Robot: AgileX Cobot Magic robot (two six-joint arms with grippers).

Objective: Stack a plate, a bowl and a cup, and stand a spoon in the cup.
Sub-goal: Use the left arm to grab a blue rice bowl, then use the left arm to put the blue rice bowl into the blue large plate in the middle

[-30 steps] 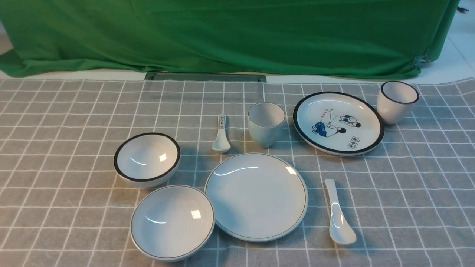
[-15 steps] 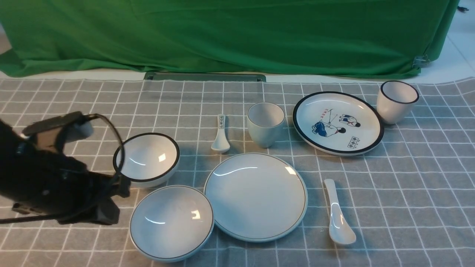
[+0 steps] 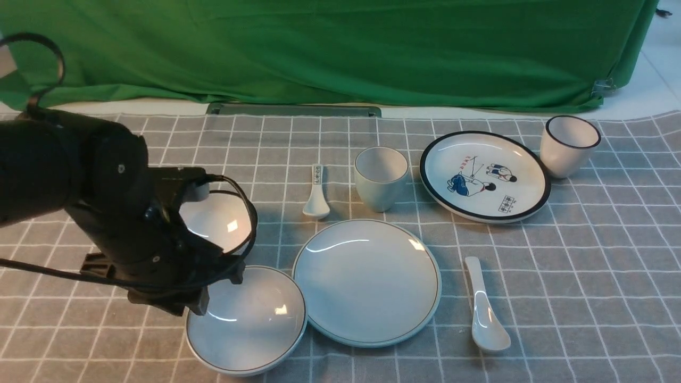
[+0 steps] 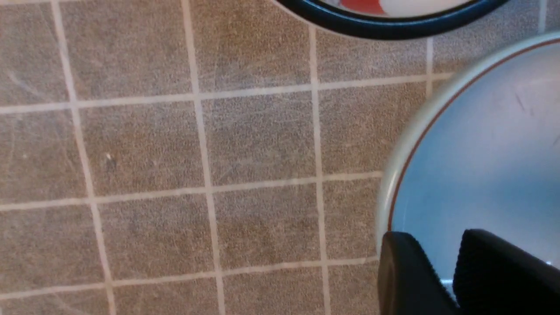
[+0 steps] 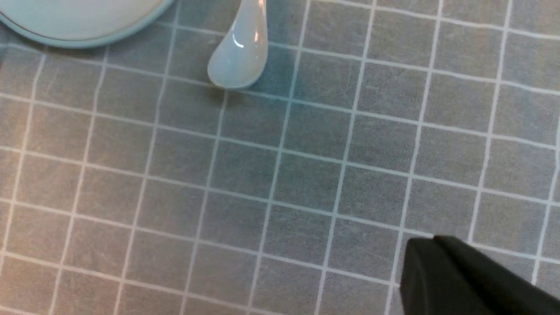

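Note:
The plain plate (image 3: 367, 282) lies at the front centre. The pale bowl (image 3: 250, 324) sits just left of it and touches its edge. The plain cup (image 3: 381, 181) stands upright behind the plate. The large white spoon (image 3: 485, 319) lies to the right of the plate and also shows in the right wrist view (image 5: 238, 57). My left arm (image 3: 122, 213) reaches over the bowl's left rim. My left gripper (image 4: 437, 238) is open a little, just inside the bowl's rim (image 4: 393, 183), and holds nothing. My right gripper (image 5: 433, 239) is shut and empty over bare cloth, out of the front view.
A black-rimmed bowl (image 3: 218, 218) sits behind the pale bowl, partly covered by my left arm. A small patterned spoon (image 3: 317, 194) lies left of the cup. A cartoon plate (image 3: 452, 154) and a black-rimmed cup (image 3: 568, 144) stand at the back right. A green cloth (image 3: 340, 48) hangs behind.
My left arm came in from the left and moved right, over the pale bowl's left rim. It now covers part of the black-rimmed bowl. The dishes have not moved.

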